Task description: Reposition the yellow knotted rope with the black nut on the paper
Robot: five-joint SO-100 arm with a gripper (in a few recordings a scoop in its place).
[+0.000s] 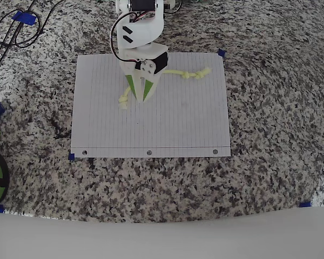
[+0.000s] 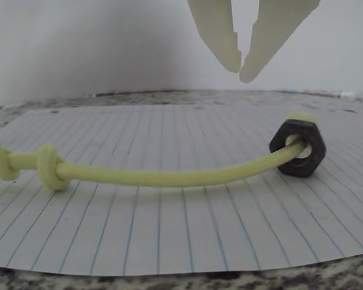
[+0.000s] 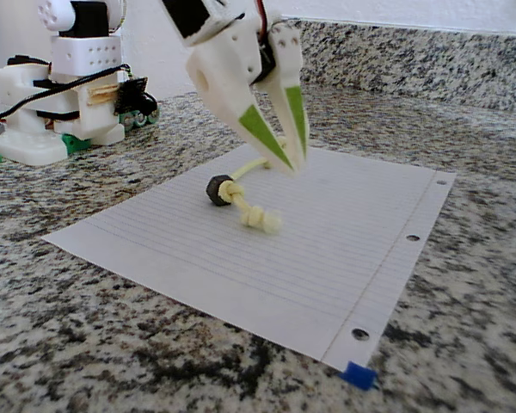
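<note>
Up above the yellow knotted rope point(image 2: 163, 177) (black nut point(image 2: 298, 147) on it), the tool point(image 2: 240, 67) hung nearly closed, holding nothing, over the paper point(image 2: 169, 235).

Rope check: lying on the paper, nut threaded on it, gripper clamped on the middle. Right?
Not quite. The gripper isn't clamped on it: the wrist view shows its fingertips above the rope, nearly together, holding nothing. The rest stands: the rope lies on the paper with the nut threaded near one end.
</note>
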